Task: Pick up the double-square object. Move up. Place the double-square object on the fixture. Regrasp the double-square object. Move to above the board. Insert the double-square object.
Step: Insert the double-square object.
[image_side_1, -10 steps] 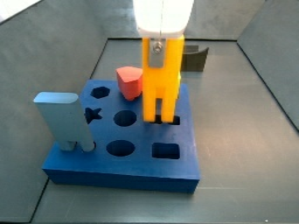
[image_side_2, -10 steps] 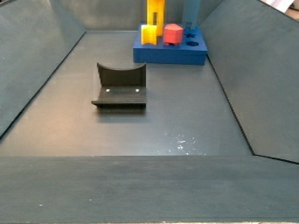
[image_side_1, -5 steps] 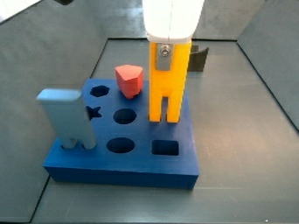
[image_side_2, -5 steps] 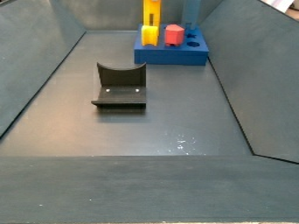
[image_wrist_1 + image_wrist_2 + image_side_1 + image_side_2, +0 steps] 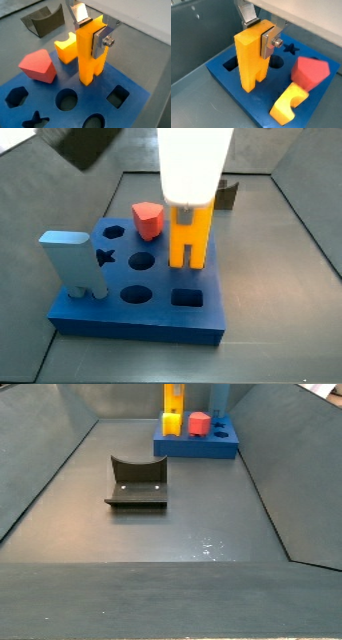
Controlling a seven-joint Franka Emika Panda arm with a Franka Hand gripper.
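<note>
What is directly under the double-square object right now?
The double-square object, held upright by the tool, stands with its leg tips in the board. In a wrist view bare blue surface shows around its legs. Its own hole cannot be made out; the block covers it.

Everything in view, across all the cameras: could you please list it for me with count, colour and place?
Board: one, blue, at the bin's far end from the fixture.
Double-square object: one, orange-yellow, upright with its leg tips in the board, in the hand.
Red peg: one, standing in the board.
Short yellow block: one, on the board beside the red peg.
Pale-blue block: one, upright at a board corner.
Fixture: one, dark, on the floor.
Hand: one, silver fingers clamping the double-square object.
</note>
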